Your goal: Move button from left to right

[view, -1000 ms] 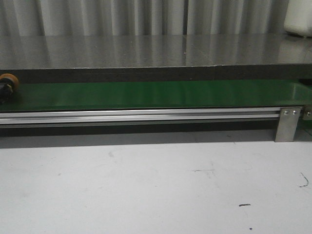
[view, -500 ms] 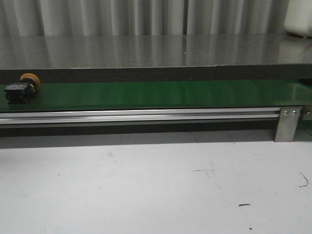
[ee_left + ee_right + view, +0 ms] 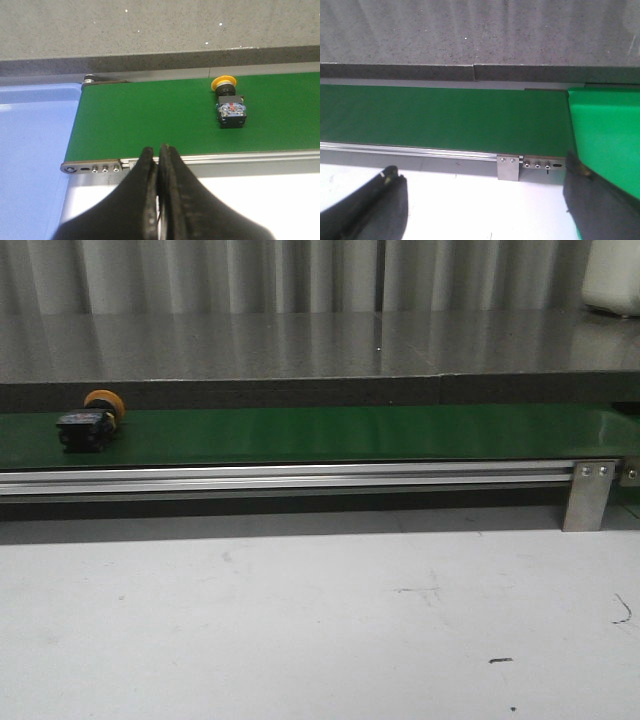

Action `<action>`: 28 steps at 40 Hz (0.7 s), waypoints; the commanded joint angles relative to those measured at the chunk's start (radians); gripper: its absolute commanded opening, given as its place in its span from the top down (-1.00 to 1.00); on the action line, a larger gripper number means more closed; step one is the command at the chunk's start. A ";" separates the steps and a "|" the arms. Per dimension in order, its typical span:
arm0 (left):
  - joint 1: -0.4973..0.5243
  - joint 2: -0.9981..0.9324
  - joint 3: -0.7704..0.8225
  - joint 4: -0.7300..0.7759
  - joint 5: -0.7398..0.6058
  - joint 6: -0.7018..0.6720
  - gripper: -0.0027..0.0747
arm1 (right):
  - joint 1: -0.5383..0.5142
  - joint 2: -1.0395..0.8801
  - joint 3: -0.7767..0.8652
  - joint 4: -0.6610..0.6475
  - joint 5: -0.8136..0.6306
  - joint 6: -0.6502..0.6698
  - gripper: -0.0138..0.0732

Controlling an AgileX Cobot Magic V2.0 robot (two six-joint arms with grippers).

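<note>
On the green belt (image 3: 330, 435) lies the button (image 3: 92, 420), left tool (image 3: 159, 150) pressed together, right tool (image 3: 485, 180) spread apart.

1 button (image 3: 92, 421), orange-capped, black-bodied. 1 green belt (image 3: 350, 433). 1 aluminium rail (image 3: 280, 477), with 1 metal bracket (image 3: 590, 494). 2 grippers: left gripper (image 3: 159, 155), right gripper (image 3: 480, 185). 1 blue tray (image 3: 32, 150). 1 green bin (image 3: 607, 135).

button (image 3: 91, 420) lying on its side on belt (image 3: 350, 433), far left end, cap toward the back; rail (image 3: 300, 478) runs along belt's front edge, bracket (image 3: 590, 494) at its right end; table (image 3: 320, 620) in front, shelf (image 3: 300, 345) behind belt
</note>
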 commanded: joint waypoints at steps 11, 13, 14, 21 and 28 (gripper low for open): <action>-0.005 -0.316 0.138 -0.012 -0.102 -0.001 0.99 | 0.002 0.007 -0.037 0.002 -0.072 -0.006 -0.81; -0.005 -0.327 0.138 -0.012 -0.099 -0.001 0.99 | 0.002 0.007 -0.037 0.002 -0.072 -0.006 -0.81; -0.005 -0.329 0.138 -0.012 -0.099 -0.001 0.99 | 0.002 0.007 -0.037 0.002 -0.072 -0.006 -0.81; -0.005 -0.327 0.138 -0.012 -0.099 -0.001 0.99 | 0.002 0.007 -0.037 0.002 -0.072 -0.006 -0.81; -0.005 -0.327 0.138 -0.012 -0.099 -0.001 0.99 | 0.002 0.007 -0.037 0.002 -0.072 -0.006 -0.81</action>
